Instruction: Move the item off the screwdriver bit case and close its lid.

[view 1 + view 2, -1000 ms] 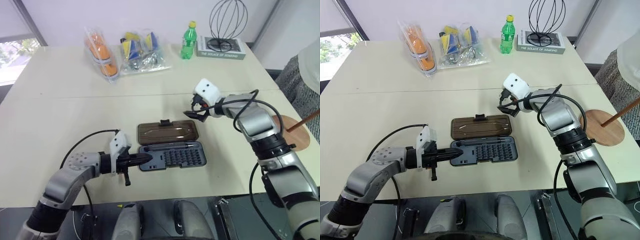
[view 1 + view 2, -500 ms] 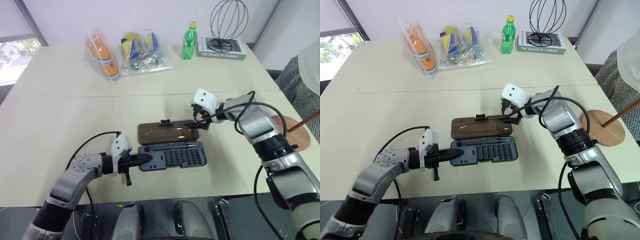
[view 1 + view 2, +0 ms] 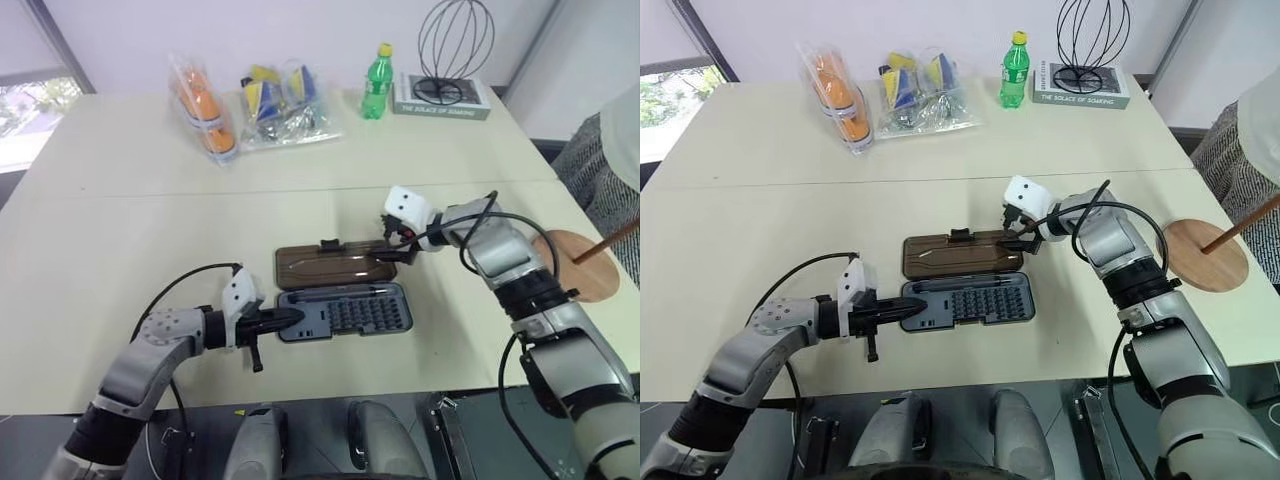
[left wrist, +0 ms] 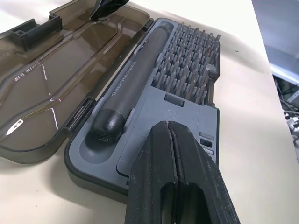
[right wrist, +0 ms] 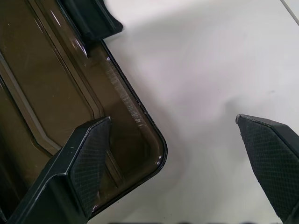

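The screwdriver bit case lies open near the table's front edge, with bits and a dark driver handle in its grey tray. Its smoky brown lid lies flat on the far side, latch tab up. My left gripper is shut, its tips resting on the case's left end. My right gripper is open over the lid's far right corner, one finger above the lid and the other above bare table. The item, a reddish-brown wooden stand, sits on the table far right.
At the back stand a green bottle, a book carrying a black wire sphere, and clear bags of snacks and orange things. A grey fabric chair is at the right edge.
My right gripper has sunk and swung in onto the lid's far right corner, still open. The left gripper has kept its place on the case.
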